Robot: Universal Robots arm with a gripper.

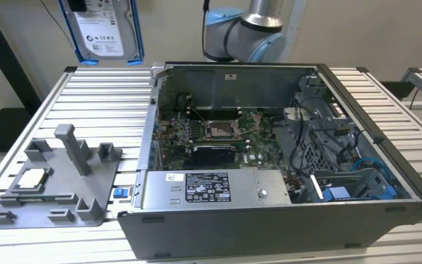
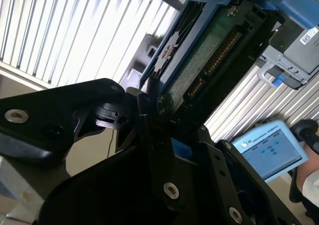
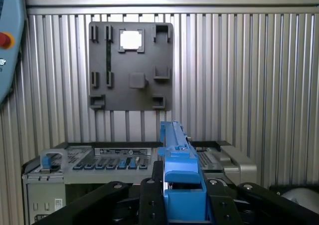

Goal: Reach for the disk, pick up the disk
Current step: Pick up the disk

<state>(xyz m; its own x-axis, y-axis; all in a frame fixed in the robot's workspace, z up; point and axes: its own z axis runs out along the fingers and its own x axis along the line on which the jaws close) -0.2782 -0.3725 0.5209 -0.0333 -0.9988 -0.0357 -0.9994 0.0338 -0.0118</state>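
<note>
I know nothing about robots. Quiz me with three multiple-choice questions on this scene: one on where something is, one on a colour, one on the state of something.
1. Where is the disk?
A) inside the computer case
B) lying on the grey fixture plate
C) held up in the air, off the table

2. What colour is the bracket framing the disk?
A) blue
B) red
C) yellow

3. How is the gripper?
A) open and empty
B) shut on the disk
C) shut on the chip

Answers:
1 C: in the exterior view the disk hangs clear of the table, at that view's upper left.
2 A: the bracket shows bright blue in both wrist views.
3 B: in the first wrist view the black fingers clamp the bracket from both sides.
</note>
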